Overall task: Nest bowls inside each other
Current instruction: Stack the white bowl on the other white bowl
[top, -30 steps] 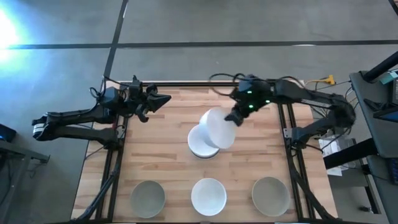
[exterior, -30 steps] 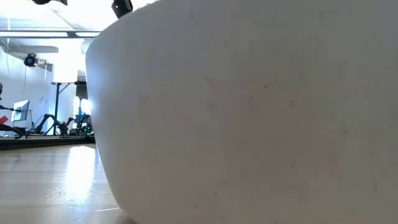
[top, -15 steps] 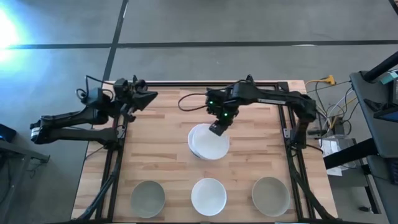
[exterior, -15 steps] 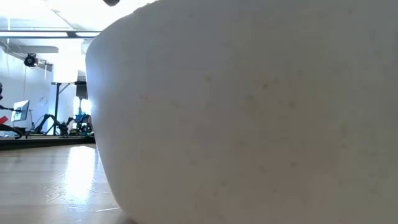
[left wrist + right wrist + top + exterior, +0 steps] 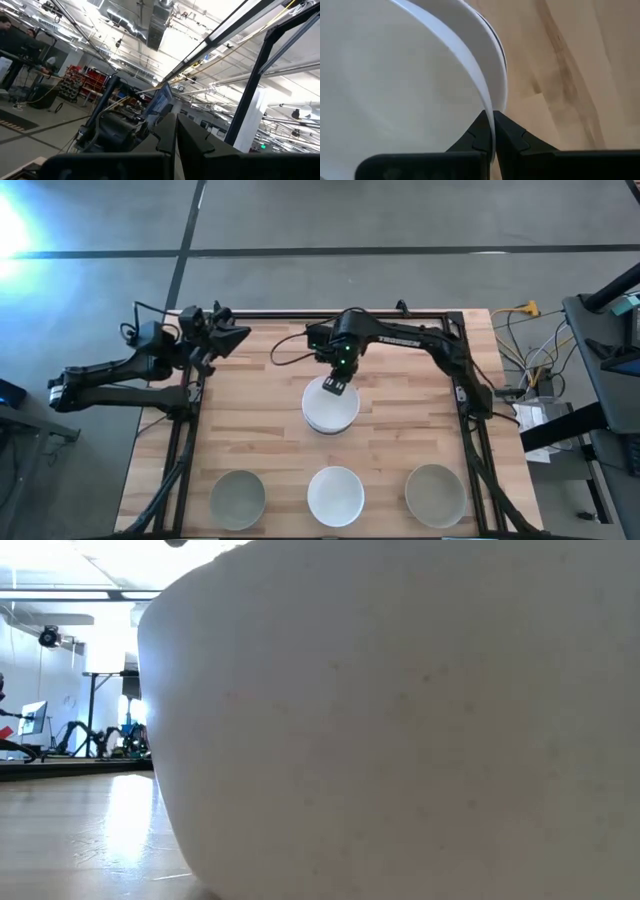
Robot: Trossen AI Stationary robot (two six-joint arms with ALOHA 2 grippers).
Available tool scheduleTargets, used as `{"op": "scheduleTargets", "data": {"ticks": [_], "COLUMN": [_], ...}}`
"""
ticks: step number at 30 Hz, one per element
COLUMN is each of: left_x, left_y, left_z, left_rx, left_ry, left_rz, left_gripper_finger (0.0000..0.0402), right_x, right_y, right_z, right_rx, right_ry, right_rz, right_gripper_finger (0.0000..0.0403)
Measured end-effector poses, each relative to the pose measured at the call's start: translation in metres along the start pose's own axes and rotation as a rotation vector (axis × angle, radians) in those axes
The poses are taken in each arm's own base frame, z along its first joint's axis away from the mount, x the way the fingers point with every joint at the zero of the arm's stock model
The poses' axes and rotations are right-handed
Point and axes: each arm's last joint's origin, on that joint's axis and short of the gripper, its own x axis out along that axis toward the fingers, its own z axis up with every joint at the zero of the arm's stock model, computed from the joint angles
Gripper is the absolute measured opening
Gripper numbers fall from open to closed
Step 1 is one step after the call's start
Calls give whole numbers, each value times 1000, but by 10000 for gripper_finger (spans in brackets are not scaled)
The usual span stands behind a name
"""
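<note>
at table centre, right end effector (image 5: 334, 386) pinches white bowl (image 5: 331, 410) rim, nested in stack.

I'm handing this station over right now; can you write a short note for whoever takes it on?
Right claw: shut on the rim of the top white bowl, which sits in the white stack at the table's middle.
Left claw: shut, empty, waiting at the far left corner of the table.
Near edge, unstacked: pale grey-green bowl on the left, white bowl in the middle, grey-green bowl on the right.
Done: the middle stack has been started.
Left: release the held bowl, then nest the three near-edge bowls.
</note>
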Motion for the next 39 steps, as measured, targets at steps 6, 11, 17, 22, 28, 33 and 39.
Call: {"op": "scheduleTargets", "data": {"ticks": [6, 11, 17, 22, 28, 33, 39], "left_x": [0, -1, 1, 4, 5, 5, 5], "left_y": [0, -1, 1, 3, 4, 3, 4], "left_z": [0, 0, -1, -4, -5, -5, -5], "left_rx": [-2, -2, -3, -4, -6, -6, -7], "left_ry": [0, 2, 9, 20, 27, 25, 26], "left_rz": [-2, -6, -1, 6, 8, 6, 6], "left_gripper_finger": [0, 0, 0, 0, 0, 0, 0], "right_x": [9, 13, 13, 14, 12, -1, -10], "right_y": [0, -1, -1, 1, 3, 4, 7], "right_z": [8, 9, 10, 12, 11, 6, 4], "right_rx": [-7, -10, -31, -44, -51, -54, -64], "right_ry": [19, 18, 6, -5, -20, -51, -99], "right_rz": [-5, -5, -17, -16, -12, -6, 5], "right_gripper_finger": [9, 9, 10, 37, 93, 130, 149]}}
